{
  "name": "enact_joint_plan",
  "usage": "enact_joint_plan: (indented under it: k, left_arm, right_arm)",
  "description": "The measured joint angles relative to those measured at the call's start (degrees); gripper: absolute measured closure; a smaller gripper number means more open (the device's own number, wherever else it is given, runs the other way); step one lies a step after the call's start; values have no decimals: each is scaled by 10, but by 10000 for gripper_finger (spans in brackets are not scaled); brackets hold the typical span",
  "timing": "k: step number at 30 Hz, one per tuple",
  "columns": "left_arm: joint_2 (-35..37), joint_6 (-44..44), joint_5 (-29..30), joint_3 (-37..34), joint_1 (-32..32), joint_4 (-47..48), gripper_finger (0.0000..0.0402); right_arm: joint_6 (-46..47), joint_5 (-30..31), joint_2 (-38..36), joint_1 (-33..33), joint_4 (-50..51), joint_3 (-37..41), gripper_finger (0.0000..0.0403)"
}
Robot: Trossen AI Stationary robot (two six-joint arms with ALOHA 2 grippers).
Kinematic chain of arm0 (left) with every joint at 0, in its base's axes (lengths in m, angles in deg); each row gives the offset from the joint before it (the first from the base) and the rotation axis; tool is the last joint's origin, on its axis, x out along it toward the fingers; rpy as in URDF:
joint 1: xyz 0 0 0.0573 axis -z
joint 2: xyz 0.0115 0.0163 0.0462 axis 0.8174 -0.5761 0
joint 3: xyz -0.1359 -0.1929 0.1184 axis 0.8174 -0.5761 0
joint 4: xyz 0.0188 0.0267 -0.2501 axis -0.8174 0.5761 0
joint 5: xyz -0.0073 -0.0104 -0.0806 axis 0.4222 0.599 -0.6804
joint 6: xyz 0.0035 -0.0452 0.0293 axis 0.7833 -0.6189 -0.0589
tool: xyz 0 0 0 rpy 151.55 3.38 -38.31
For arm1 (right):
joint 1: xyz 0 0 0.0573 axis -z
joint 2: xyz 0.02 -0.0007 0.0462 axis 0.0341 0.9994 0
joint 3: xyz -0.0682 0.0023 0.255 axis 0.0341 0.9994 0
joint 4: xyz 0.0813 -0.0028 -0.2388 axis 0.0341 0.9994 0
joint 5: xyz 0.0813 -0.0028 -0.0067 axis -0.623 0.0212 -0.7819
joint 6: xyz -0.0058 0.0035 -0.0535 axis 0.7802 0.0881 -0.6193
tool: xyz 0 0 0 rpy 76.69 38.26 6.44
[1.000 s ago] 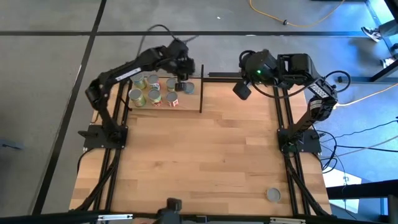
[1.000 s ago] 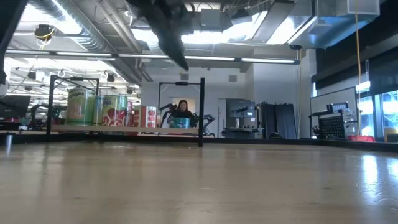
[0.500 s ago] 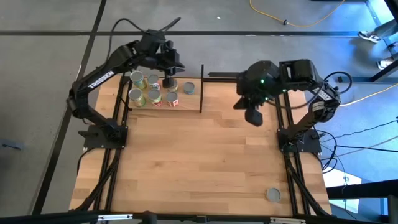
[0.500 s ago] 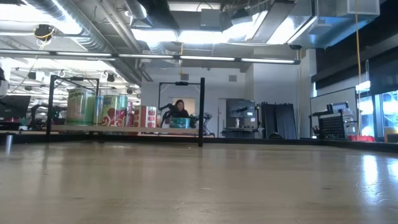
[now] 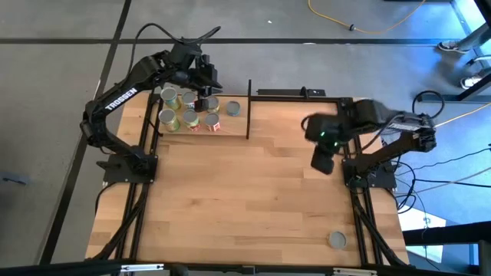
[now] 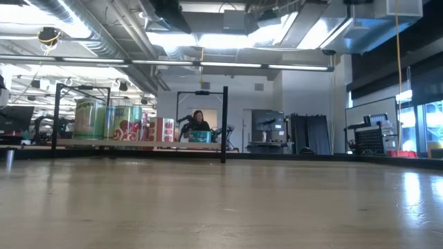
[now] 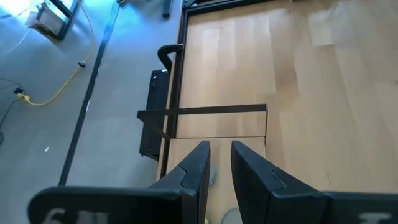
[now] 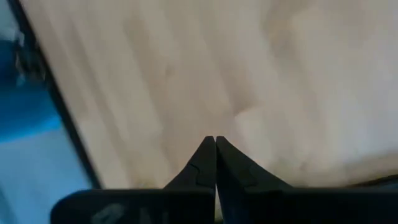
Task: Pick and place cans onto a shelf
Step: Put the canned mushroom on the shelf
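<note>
Both of my grippers are holding nothing right now. My left gripper is showing a small gap between its two dark fingers, so it is standing a little open. It is hanging above the shelf at the far left corner of the table. My right gripper is pressing its fingers tight together, with no gap at all. It is hanging over the bare wood near the right edge of the table, well apart from the shelf.

Seven cans are sitting upright on the shelf, with their grey round tops facing up. Most of them are crowding together at the left end of the shelf. One can is standing by itself, closer to the black rod at the shelf's right end. In the low view, the cans are showing green, red and cream labels in a row.

One more can is lying far from the others, near the front right corner of the table.

In the low view, a person is sitting in the room well behind the table
</note>
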Motion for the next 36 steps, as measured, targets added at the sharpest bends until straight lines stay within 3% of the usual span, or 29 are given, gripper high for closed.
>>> enact_joint_plan:
  k: [10, 22, 31, 36]
  left_arm:
    - [3, 5, -4, 0, 0, 0, 343]
    - [3, 16, -10, 0, 0, -1, 343]
    - [3, 11, -10, 0, 0, 0, 343]
    - [3, -10, -11, 0, 3, 0, 343]
  right_arm:
    - [-28, -184, 15, -27, -79, 165, 398]
    - [-5, -244, 27, -27, -113, 233, 372]
    - [-160, -265, 27, -77, -108, 233, 384]
    - [-180, -266, 27, -105, -109, 233, 392]
